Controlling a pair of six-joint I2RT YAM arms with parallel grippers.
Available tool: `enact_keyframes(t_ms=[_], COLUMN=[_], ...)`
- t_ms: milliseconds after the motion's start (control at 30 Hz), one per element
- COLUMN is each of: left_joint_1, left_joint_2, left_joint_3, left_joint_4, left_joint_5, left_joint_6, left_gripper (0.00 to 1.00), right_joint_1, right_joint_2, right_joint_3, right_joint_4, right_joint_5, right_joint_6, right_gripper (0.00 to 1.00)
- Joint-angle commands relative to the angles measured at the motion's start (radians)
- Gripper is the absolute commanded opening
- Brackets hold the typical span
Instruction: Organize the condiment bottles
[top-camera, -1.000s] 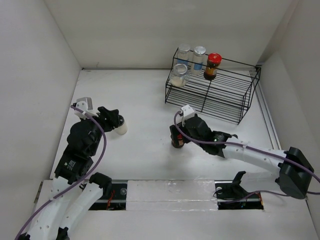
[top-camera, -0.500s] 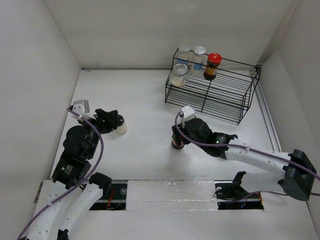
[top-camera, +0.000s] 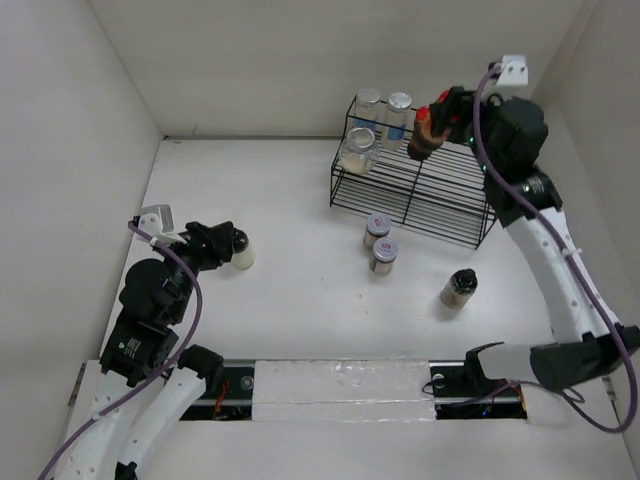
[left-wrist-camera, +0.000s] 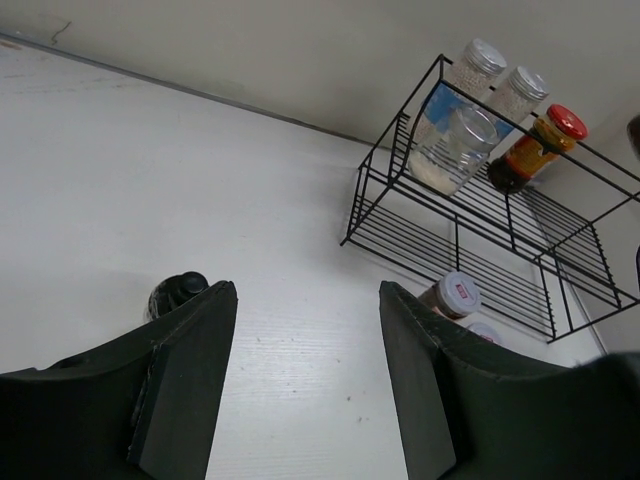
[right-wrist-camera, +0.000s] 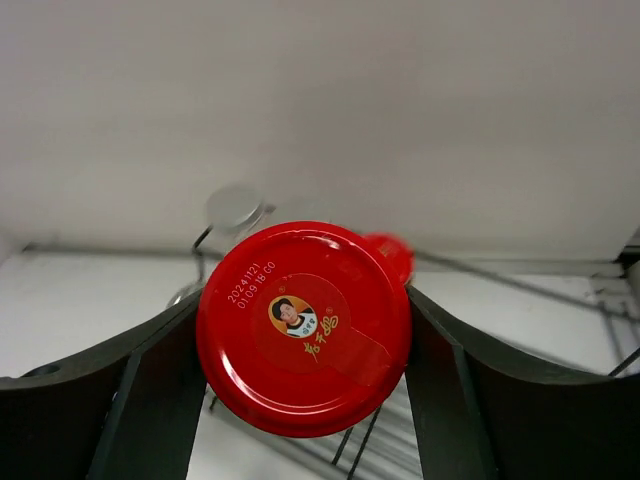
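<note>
Right pincer (top-camera: 443, 120) clenches a red-lidded jar (right-wrist-camera: 303, 325) at the far rack (top-camera: 440, 195), its body hidden beneath the lid; a second red lid (right-wrist-camera: 392, 255) peeks behind. Left pincer (left-wrist-camera: 305, 300) gapes; a black-lidded jar (left-wrist-camera: 178, 293) sits half-hidden beside its finger on the counter (left-wrist-camera: 200, 180).

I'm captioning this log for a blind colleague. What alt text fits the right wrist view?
A red-lidded jar, seen from above, fills the centre, clamped between the right gripper's two dark fingers. Behind it peek a second red lid and a silver lid among black rack wires, against a white wall.
</note>
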Motion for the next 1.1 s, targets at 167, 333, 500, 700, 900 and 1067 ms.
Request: enact_keyframes(t_ms=[167, 333, 500, 700, 900, 1067], left_joint_1=[0.007, 0.007, 0.007, 0.007, 0.007, 0.007], left_joint_2=[-0.005, 0.004, 0.024, 0.024, 0.036, 0.036], left_joint_3=[0.0, 0.0, 0.0, 0.0, 0.0, 0.0], left_joint_4=[0.045, 0.055, 0.055, 0.055, 0.055, 0.045], left_joint_5=[0.054, 0.075, 0.075, 0.066, 0.066, 0.066], left_joint_6=[0.006, 0.006, 0.006, 0.006, 0.015, 0.015], left_gripper=[0.55, 0.55, 0.55, 0.55, 0.55, 0.55], right_joint_1=[-0.233, -0.299, -0.321, -0.332, -0.3, -0.269], right_joint_2=[0.308, 0.45, 0.491, 0.471, 0.511, 0.53], right_joint_3=[0.429, 0.579, 0.581, 0.389, 0.322, 0.299], right_joint_4=[-0.056, -0.09, -0.093, -0.038, 0.001, 0.011], right_joint_5=[-0.089, -0.124, -0.121, -0.144, -0.153, -0.162], right_joint_6=[-0.006, -0.039, -0.063, -0.063, -0.039, -0.029], right_gripper=[0.31, 0.31, 0.31, 0.31, 0.36, 0.52])
